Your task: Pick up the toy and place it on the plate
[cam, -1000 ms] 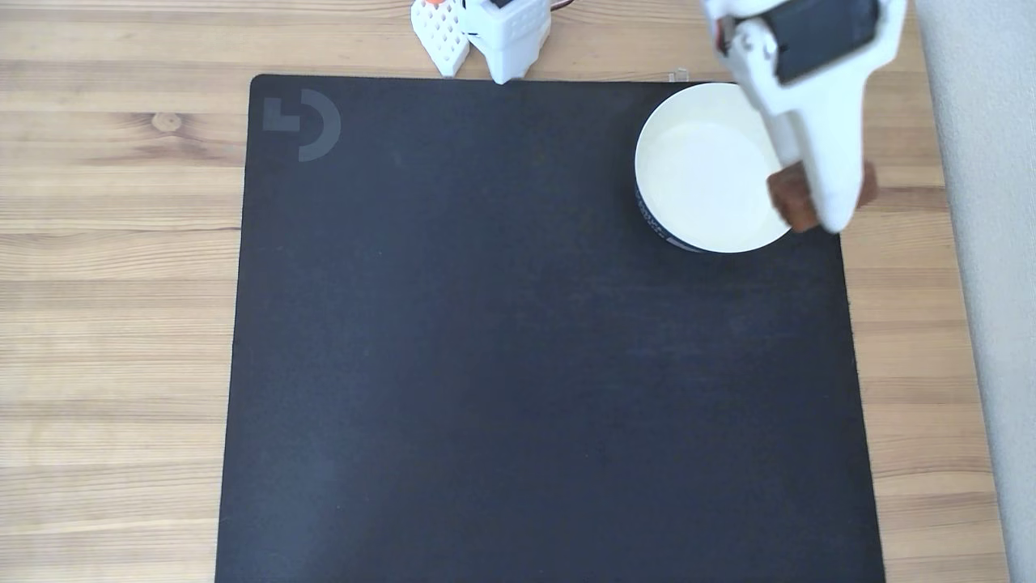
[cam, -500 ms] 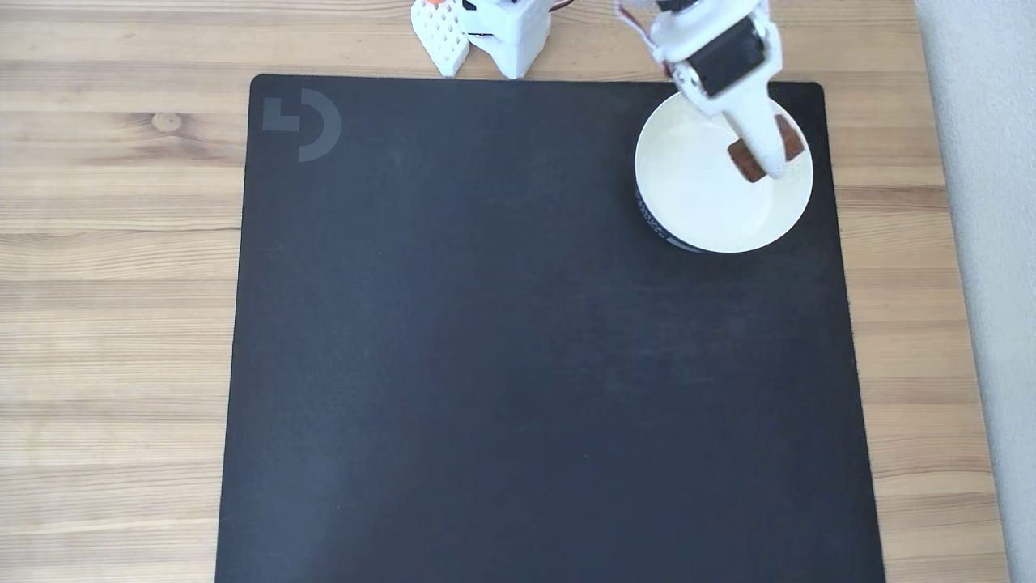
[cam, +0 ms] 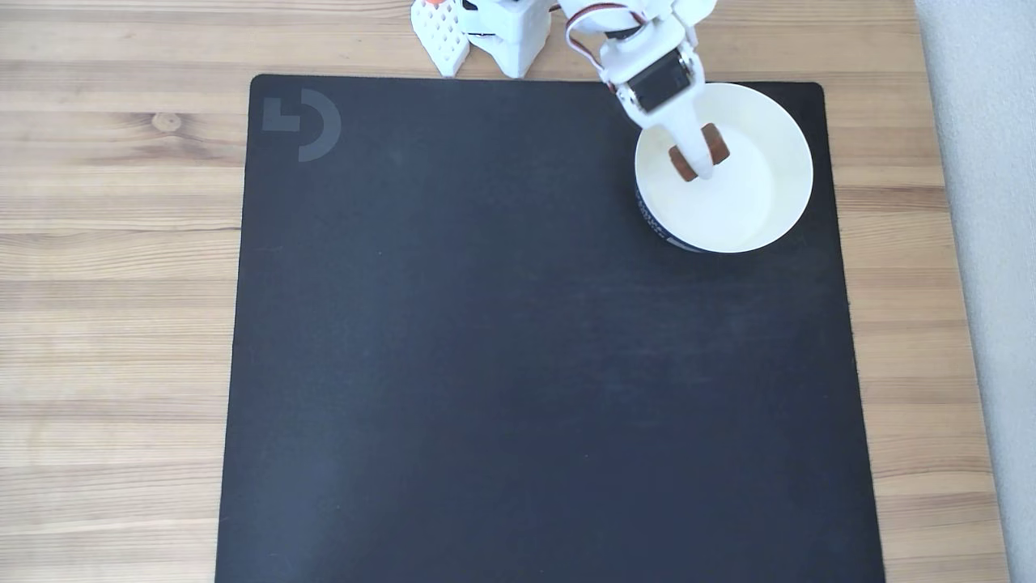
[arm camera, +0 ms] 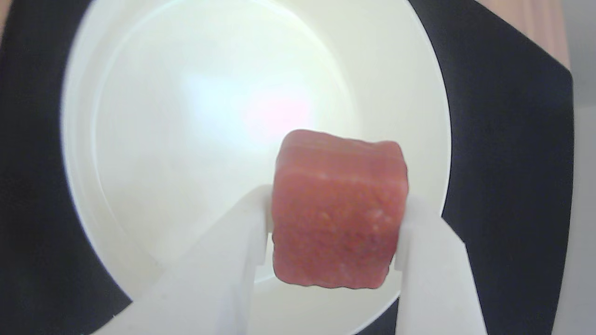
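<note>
Wrist view: two white fingers (arm camera: 333, 232) pinch the reddish-brown toy (arm camera: 337, 209) by its sides, holding it over the white plate (arm camera: 153, 139) — likely poised for release. Fixed view places the plate on a black mat (cam: 486, 364) covering the wooden surface (cam: 121, 243).

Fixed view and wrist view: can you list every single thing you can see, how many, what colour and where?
toy: one, reddish-brown, held between the fingers over the plate.
plate: one, white inside with a dark outer side, on the mat's upper right corner in the fixed view.
mat: one, black with a grey logo in its upper left corner, covering the middle of the table.
table: one, light wood, under the mat.
wall or grey surface: one, pale grey, along the right edge in the fixed view.
arm base: one, white, at the top edge behind the mat.
gripper: one, white, its fingers shut on the toy above the plate.
</note>
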